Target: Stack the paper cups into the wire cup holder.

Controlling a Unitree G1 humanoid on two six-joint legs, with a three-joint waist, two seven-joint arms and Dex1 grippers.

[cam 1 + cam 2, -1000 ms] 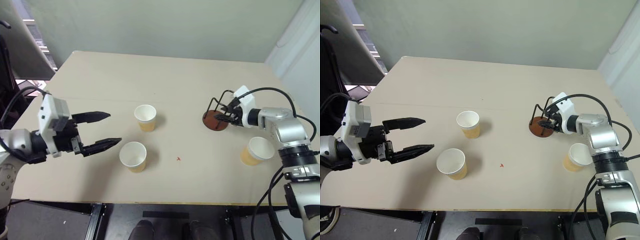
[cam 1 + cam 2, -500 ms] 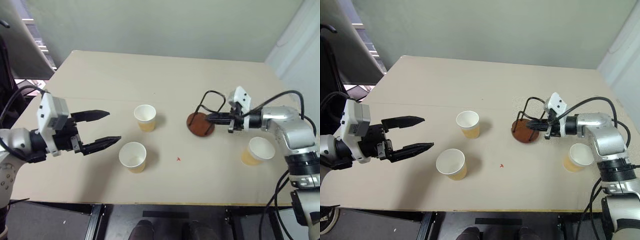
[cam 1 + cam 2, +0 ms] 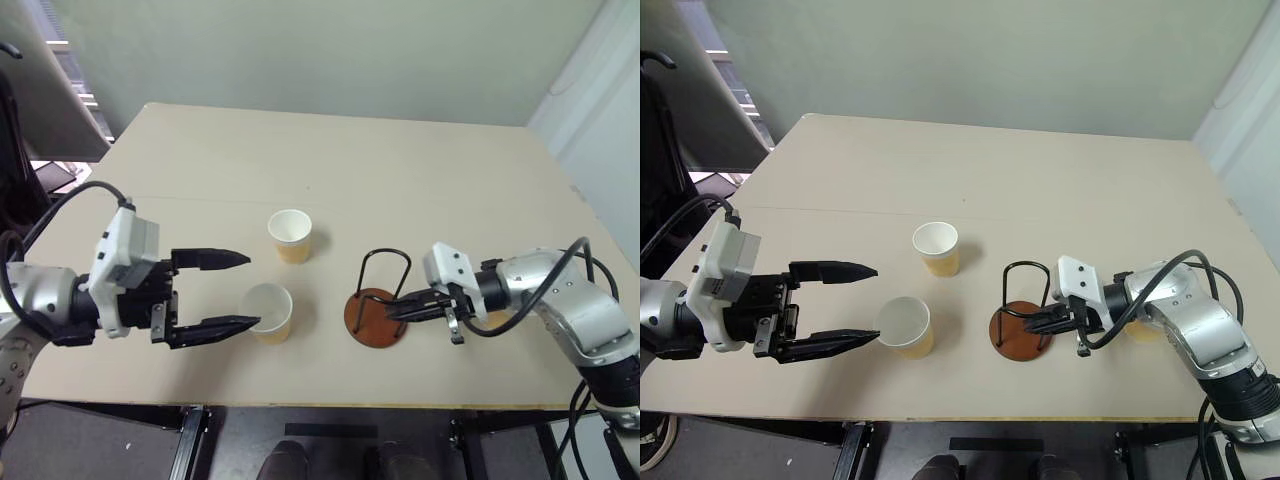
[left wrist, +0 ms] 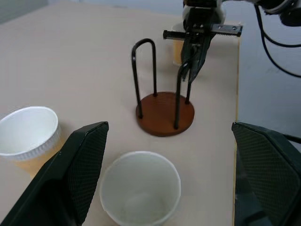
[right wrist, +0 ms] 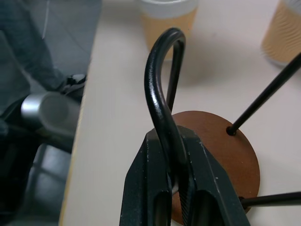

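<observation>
Plain paper cups (image 3: 268, 312), wire cup holder (image 3: 376, 316) unmarked.

Silver arms, white wrist blocks, black cables, 2 black fingers (image 3: 215, 259) each.

Beige table (image 3: 420, 170), seam line across its left half. On it: wire cup holder (image 3: 376, 312), brown disc base flat on the top near the front edge, one wire loop clamped between the right gripper's (image 3: 400, 308) closed jaws. One paper cup (image 3: 268, 312) upright just past the left gripper's (image 3: 240, 292) wide-open jaws, near the lower fingertip. Second cup (image 3: 290, 235) upright further back. Third cup (image 4: 178, 46) behind the right gripper, mostly hidden.
</observation>
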